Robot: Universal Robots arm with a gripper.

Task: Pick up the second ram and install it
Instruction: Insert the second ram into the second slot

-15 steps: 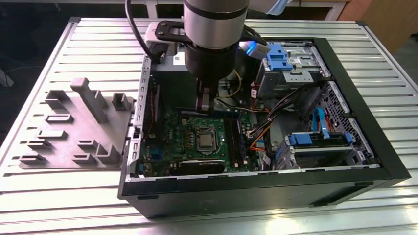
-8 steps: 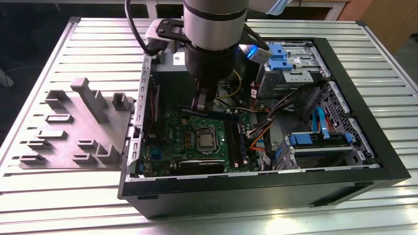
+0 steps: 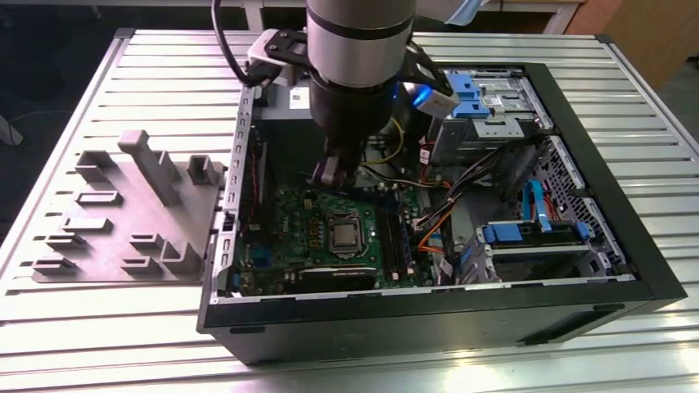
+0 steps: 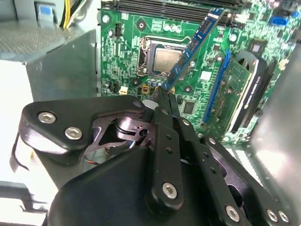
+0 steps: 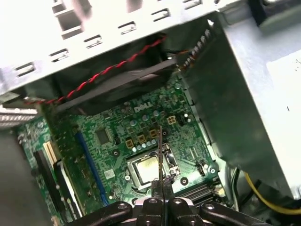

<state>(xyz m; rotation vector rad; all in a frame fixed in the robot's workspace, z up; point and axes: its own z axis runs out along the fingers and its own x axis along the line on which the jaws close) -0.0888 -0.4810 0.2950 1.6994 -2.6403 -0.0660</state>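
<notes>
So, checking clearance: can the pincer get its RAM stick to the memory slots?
Probably yes: the pincer, shut on the RAM stick, hangs over the motherboard, and the memory slots look uncovered.

The arm [image 3: 361, 49] reaches straight down. Its tool [image 4: 165, 95] points down too, fingers [image 4: 162, 141] pinched tight on the second ram [image 4: 193, 49].

Print: little for you here.
Mfr logo, white, on green circuit board [image 5: 117, 141] in first wrist view; other marks too small to read.
</notes>
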